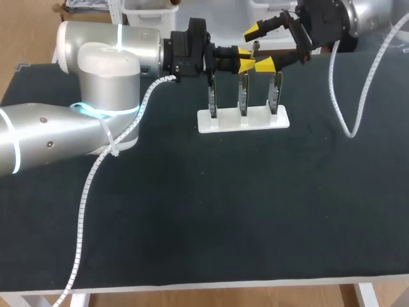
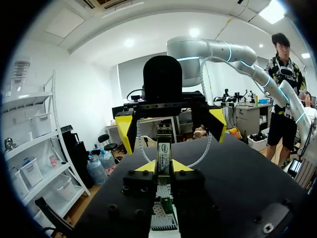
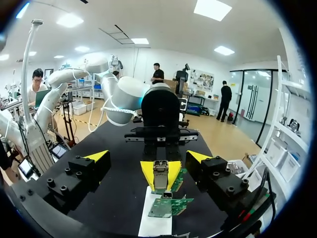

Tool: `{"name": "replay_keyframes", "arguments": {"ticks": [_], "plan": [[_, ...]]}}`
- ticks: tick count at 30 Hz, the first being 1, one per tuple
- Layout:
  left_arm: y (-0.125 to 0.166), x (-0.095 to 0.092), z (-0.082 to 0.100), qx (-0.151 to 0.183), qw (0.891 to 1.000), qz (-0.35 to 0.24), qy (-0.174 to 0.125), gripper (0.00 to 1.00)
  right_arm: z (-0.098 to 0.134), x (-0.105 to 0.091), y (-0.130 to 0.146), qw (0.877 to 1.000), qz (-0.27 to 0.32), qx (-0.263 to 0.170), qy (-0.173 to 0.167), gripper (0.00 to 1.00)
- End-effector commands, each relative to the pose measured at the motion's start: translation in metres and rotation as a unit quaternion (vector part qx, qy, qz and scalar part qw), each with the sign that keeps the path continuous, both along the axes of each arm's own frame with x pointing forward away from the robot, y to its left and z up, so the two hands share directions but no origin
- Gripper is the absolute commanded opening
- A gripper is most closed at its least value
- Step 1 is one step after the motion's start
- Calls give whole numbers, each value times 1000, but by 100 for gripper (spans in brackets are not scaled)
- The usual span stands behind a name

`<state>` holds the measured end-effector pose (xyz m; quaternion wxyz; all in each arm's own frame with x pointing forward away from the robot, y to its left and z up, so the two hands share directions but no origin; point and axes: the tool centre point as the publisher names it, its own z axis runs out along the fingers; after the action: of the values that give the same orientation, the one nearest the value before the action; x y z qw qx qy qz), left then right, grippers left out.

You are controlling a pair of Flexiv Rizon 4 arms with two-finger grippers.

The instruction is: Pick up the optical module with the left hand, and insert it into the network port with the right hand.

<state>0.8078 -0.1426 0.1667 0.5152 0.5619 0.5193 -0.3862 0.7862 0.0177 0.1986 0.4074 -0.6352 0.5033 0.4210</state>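
One step of the task looks done: pickup. My left gripper (image 2: 164, 167) is clamped on the module (image 2: 163, 151), yellow tips pressing it from both sides, and holds it upright in the air above the stand (image 1: 243, 120).

My right gripper (image 3: 149, 156) faces it head-on with its fingers wide apart, one on each side of the module and touching neither side. It grips nothing.

Three boards (image 1: 243, 96) stand upright in a row on the white stand, on the dark table (image 1: 192, 211), just below both grippers. I take the port to be on one of them, but I cannot tell which.

What is left, as I judge it:
- The right gripper closes on the module's free end.
- The left gripper lets go.
- The right gripper lowers the module into the port.

Handover is not yet made, and insertion is not started.
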Motion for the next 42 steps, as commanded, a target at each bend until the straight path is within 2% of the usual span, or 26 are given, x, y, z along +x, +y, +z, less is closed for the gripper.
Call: {"name": "replay_keyframes", "arguments": {"ticks": [1,7,8,9,11,14,36,37,38,42], "plan": [[0,2,0,0,1000,-1,0,0,0,1,0,1000,0,0,0,100],[0,2,0,0,1000,-1,0,0,0,1,0,1000,0,0,0,100],[0,2,0,0,1000,-1,0,0,0,1,0,1000,0,0,0,38],[0,2,0,0,1000,-1,0,0,0,1,0,1000,0,0,0,24],[0,2,0,0,1000,-1,0,0,0,1,0,1000,0,0,0,6],[0,2,0,0,1000,-1,0,0,0,1,0,1000,0,0,0,0],[0,2,0,0,1000,-1,0,0,0,1,0,1000,0,0,0,0],[0,2,0,0,1000,-1,0,33,0,1,0,1000,0,0,0,0],[0,2,0,0,1000,-1,0,100,0,1,0,1000,0,0,0,0],[0,2,0,0,1000,-1,0,100,0,1,0,1000,0,0,0,0]]}}
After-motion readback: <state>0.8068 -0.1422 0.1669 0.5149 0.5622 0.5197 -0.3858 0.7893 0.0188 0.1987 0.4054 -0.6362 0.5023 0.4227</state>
